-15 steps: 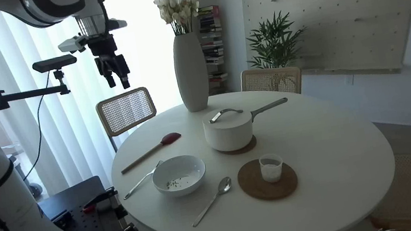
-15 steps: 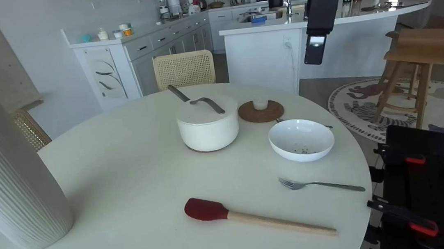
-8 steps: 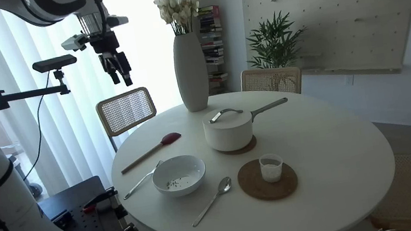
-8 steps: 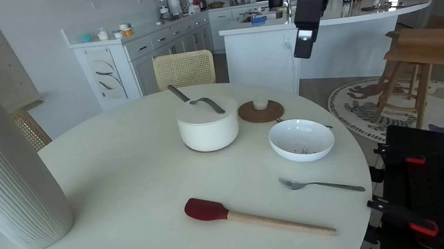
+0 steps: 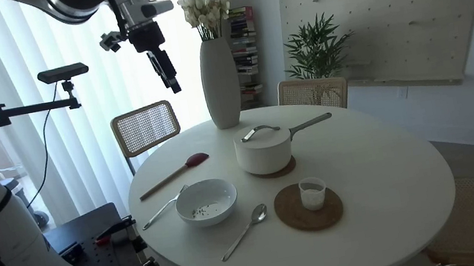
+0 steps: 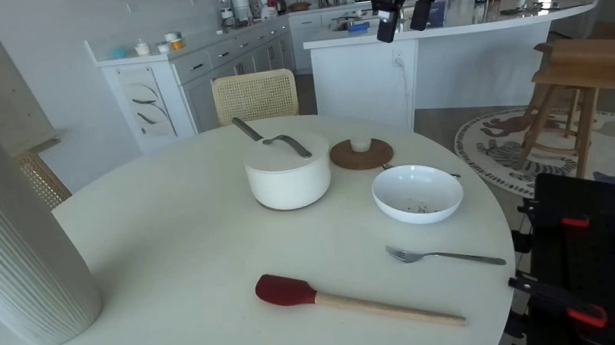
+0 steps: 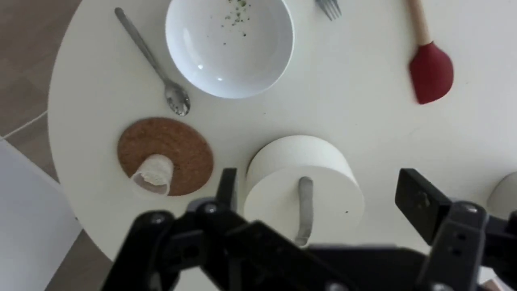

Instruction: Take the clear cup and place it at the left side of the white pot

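Observation:
The clear cup (image 5: 313,194) stands upright on a round brown cork mat (image 5: 287,209) on the white table. It also shows in an exterior view (image 6: 361,144) and in the wrist view (image 7: 155,173), left of the pot there. The white pot (image 5: 264,155), lidded and with a long grey handle, stands on another mat; it shows in an exterior view (image 6: 288,179) and in the wrist view (image 7: 301,155), where its handle is hidden. My gripper (image 5: 174,86) is open and empty, high above the table; its fingers also show in an exterior view (image 6: 403,30) and the wrist view (image 7: 319,188).
A white bowl (image 5: 206,203) with green bits, a spoon (image 5: 251,225), a fork (image 5: 166,207) and a red spatula (image 5: 175,176) lie on the robot's side of the table. A tall white vase (image 5: 220,84) with flowers stands at the table's edge. Chairs surround the table.
The arm has swung toward the table and the gripper has turned, so both fingers now show apart in an exterior view. The cup, pot and other table items have not moved.

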`<state>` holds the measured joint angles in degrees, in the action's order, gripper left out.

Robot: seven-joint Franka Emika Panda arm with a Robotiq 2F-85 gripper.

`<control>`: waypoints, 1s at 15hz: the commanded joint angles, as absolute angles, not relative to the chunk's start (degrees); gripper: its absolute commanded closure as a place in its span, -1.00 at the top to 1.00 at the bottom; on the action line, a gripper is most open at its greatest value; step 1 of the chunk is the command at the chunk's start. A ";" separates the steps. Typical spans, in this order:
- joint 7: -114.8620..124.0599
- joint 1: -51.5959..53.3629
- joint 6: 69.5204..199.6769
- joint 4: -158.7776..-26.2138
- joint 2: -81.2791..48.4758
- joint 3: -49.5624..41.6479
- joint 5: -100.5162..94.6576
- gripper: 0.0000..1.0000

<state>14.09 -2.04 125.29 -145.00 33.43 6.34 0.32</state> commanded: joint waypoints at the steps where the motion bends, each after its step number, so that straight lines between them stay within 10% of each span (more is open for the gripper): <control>1: 15.06 -6.02 127.48 -140.69 28.36 3.41 -1.94 1.00; 15: 16.65 -11.84 136.32 -130.33 10.74 -6.37 -1.03 1.00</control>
<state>14.86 -11.36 135.10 -133.48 15.06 -5.54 -1.51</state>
